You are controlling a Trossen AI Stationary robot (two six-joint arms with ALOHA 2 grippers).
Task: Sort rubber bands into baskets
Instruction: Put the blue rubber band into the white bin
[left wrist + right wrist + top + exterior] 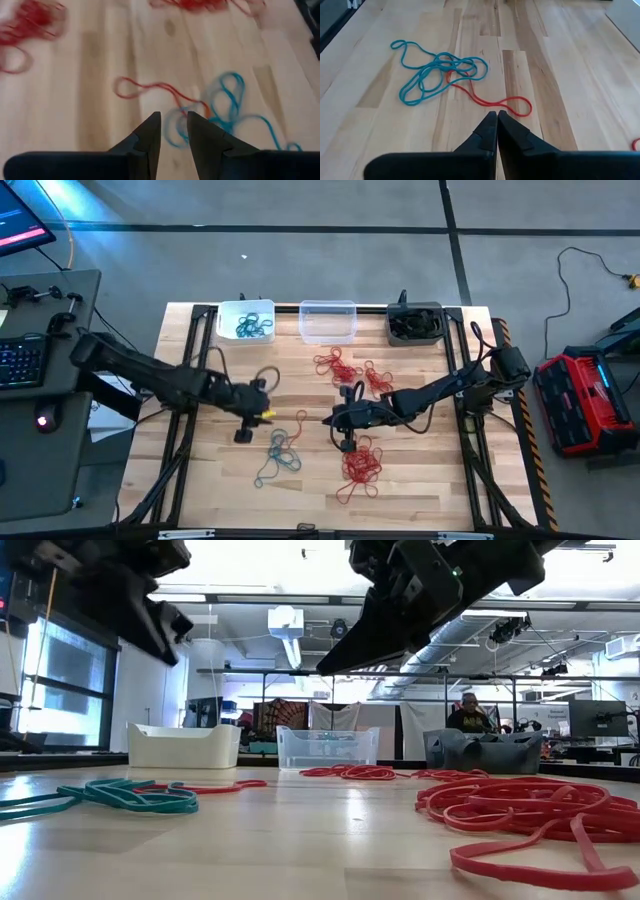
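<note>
Teal bands (436, 71): just ahead of both grippers.
Left gripper (173, 131): slightly spread, empty.
Right gripper (497, 125): pressed together, empty.

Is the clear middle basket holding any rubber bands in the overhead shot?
No: from above, the clear basket looks bare inside, while teal bands lie in the white basket beside it.

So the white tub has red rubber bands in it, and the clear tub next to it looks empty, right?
Not quite. The white tub holds teal rubber bands, not red ones; the high view shows it. The red bands are out on the table. The clear tub next to it does look empty.
</note>
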